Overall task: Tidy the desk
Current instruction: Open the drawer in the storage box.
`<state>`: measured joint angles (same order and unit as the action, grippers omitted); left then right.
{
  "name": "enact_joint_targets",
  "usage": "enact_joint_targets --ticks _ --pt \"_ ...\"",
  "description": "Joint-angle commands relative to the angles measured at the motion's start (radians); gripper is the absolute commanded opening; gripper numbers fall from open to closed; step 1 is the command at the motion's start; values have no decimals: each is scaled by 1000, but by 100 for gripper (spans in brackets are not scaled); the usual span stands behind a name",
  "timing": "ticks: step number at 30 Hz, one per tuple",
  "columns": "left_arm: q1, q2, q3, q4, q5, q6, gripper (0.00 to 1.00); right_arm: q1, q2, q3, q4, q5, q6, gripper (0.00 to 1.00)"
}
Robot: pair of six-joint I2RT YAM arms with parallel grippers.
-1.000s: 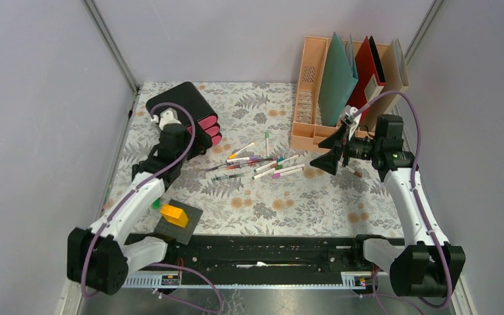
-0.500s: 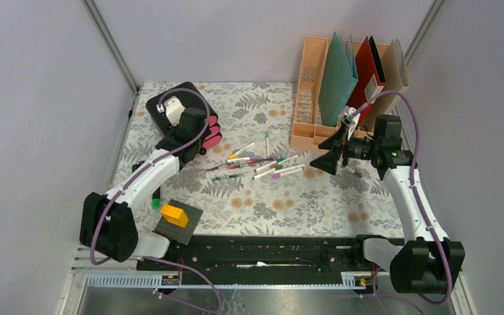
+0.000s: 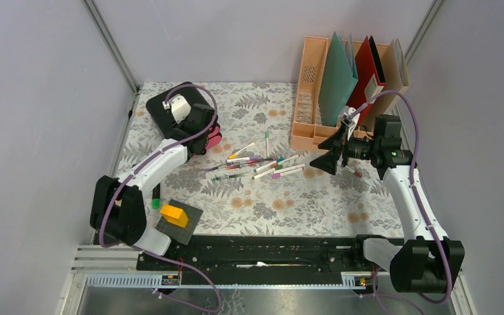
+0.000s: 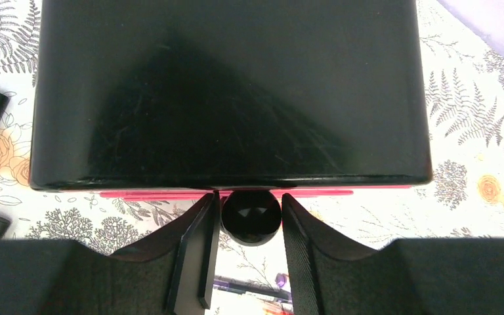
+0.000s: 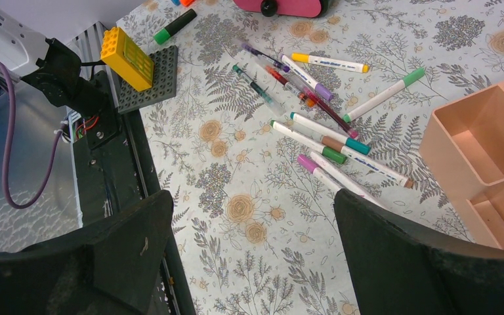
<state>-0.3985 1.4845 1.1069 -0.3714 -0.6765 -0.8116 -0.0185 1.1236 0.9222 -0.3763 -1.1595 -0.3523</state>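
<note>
- Broadly, the floral tabletop (image 3: 289,210) is spread flat beneath everything else listed.
- A peach rack (image 3: 308,72) is stood at its far right corner, folders (image 3: 341,72) upright in it.
- A black drawer box (image 4: 230,85) is set at the far left.
- Pens (image 3: 262,164) are scattered mid-tabletop, between box and rack.
- The right claw (image 5: 251,197) is held released, just right of the pens.
- The left claw (image 4: 248,200) is clenched on the box's black knob (image 4: 251,218).
</note>
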Motion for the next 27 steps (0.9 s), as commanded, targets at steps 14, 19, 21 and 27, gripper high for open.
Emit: enact_joint_targets --ticks 14,19,21,27 --pt "-145 -100 -32 -22 8 -72 16 6 -9 28 -7 9 -20 100" --pt "-232 -149 -95 -28 -22 -112 17 8 -13 28 -8 6 -19 100" --pt "-234 -158 -113 -22 -37 -113 24 7 -15 29 -7 5 -19 100" --pt "-234 -180 -104 -18 5 -76 62 6 -19 29 -8 4 -19 100"
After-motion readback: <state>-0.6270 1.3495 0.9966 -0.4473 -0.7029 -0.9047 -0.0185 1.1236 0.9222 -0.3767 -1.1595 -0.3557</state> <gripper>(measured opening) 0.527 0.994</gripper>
